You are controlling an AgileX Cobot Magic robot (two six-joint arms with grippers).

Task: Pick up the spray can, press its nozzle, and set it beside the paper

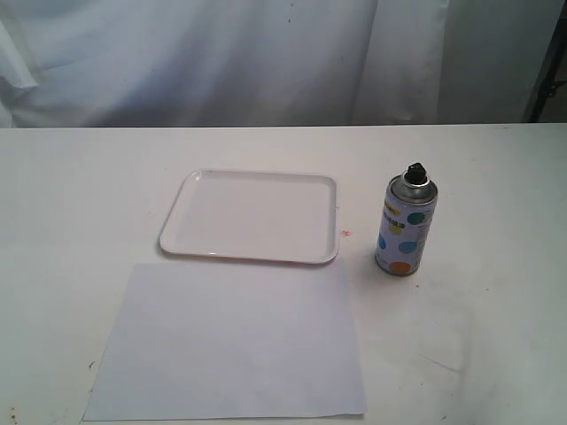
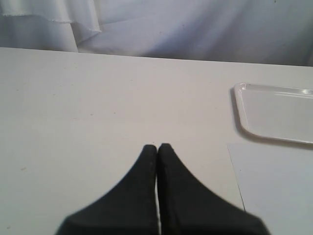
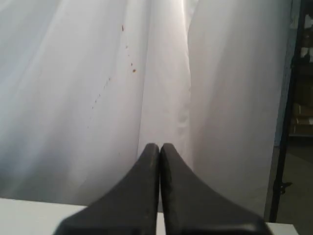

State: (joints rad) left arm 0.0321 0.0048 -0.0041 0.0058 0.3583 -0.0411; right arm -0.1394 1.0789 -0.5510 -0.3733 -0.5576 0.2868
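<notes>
The left gripper [image 2: 157, 147] is closed, its two black fingers [image 2: 139, 191] pressed tip to tip with nothing between them. Bare table [image 2: 73, 122] lies ahead of it. Off to one side in the left wrist view is a corner of the paper [image 2: 276, 188] and, beyond that, a corner of the tray [image 2: 274, 112].

The right gripper [image 3: 160, 146] is closed the same way and is empty. Only a thin strip of table shows under it. It faces the curtain [image 3: 88, 98], which has a few red specks [image 3: 133, 70], and a dark stand [image 3: 286, 122] is at the curtain's edge.

In the exterior view the paper lies flat nearest the camera, slightly skewed, reaching the bottom of the picture. Just behind it sits the tray. The tray's near rim meets the paper's far edge, but I cannot tell whether they touch or overlap.

The can [image 1: 403, 232] stands upright on the table to the right of the tray, near it but apart. It is to the right of the paper's far right corner and clear of it. The black nozzle [image 1: 415, 169] tops its silver shoulder. A tiny pink mark [image 1: 345, 233] is on the table between tray and can.

Farthest back, the curtain hangs behind the table.
</notes>
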